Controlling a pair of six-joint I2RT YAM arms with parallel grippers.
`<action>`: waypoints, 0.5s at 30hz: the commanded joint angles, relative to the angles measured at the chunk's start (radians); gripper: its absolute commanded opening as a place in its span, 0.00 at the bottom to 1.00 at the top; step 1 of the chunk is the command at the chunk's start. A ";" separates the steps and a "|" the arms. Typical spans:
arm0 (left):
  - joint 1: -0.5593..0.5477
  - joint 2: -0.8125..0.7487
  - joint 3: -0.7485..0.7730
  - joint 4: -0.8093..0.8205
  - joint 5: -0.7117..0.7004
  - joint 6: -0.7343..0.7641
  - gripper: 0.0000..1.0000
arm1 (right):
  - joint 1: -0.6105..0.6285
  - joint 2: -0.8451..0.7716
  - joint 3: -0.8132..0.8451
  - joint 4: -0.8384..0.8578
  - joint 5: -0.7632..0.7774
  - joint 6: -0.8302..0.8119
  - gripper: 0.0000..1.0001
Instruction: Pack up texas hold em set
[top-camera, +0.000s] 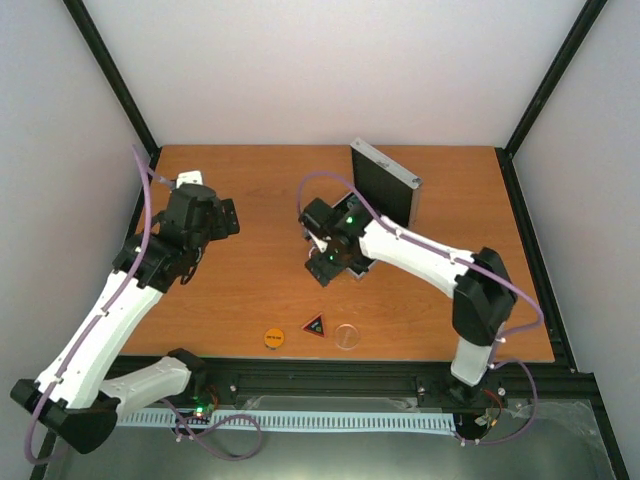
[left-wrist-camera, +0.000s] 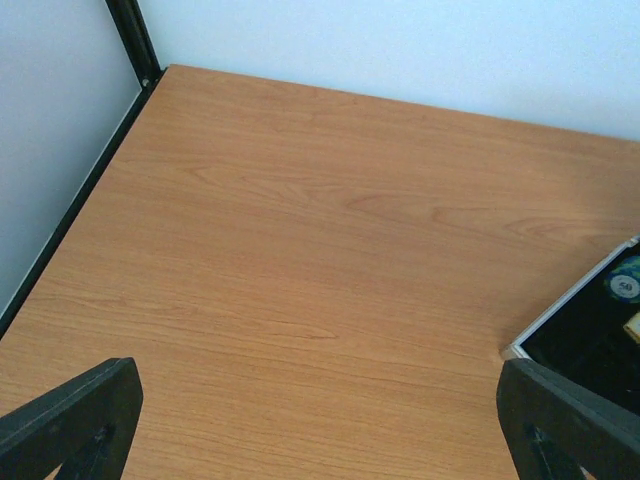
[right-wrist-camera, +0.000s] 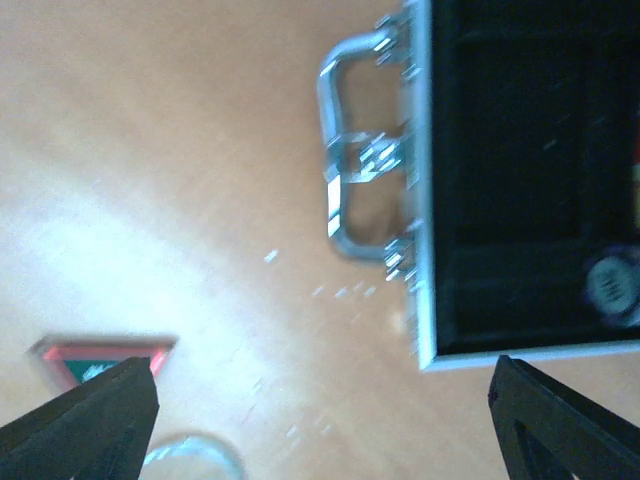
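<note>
Overhead view of a wooden worktop (top-camera: 250, 290) walled on three sides. The silver case (top-camera: 383, 185) of the texas hold em set lies open right of centre, lid upright at the back. The right claw (top-camera: 325, 262) hangs beside the case's handle (right-wrist-camera: 345, 160), fingers apart and empty. Two chips lie in the black lining. The left claw (top-camera: 228, 218), spread wide and empty, hovers well apart to the left.

The orange disc (top-camera: 274, 338), black-red triangle (top-camera: 315, 324) and clear disc (top-camera: 347, 336) sit in a row near the front edge. The step in hand appears to be fetching these loose pieces. The next move likely calls for the right claw to reach toward the triangle and pinch its thin edges. Open room lies left, and the discs sit close to the worktop's edge.
</note>
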 joint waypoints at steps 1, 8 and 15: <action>0.004 -0.049 0.046 -0.029 0.023 -0.018 1.00 | 0.081 -0.135 -0.113 -0.053 -0.080 0.083 0.94; 0.004 -0.084 0.037 -0.053 0.069 -0.043 1.00 | 0.175 -0.341 -0.381 -0.032 -0.098 0.259 1.00; 0.004 -0.083 0.020 -0.049 0.095 -0.043 1.00 | 0.257 -0.307 -0.510 0.070 -0.111 0.320 1.00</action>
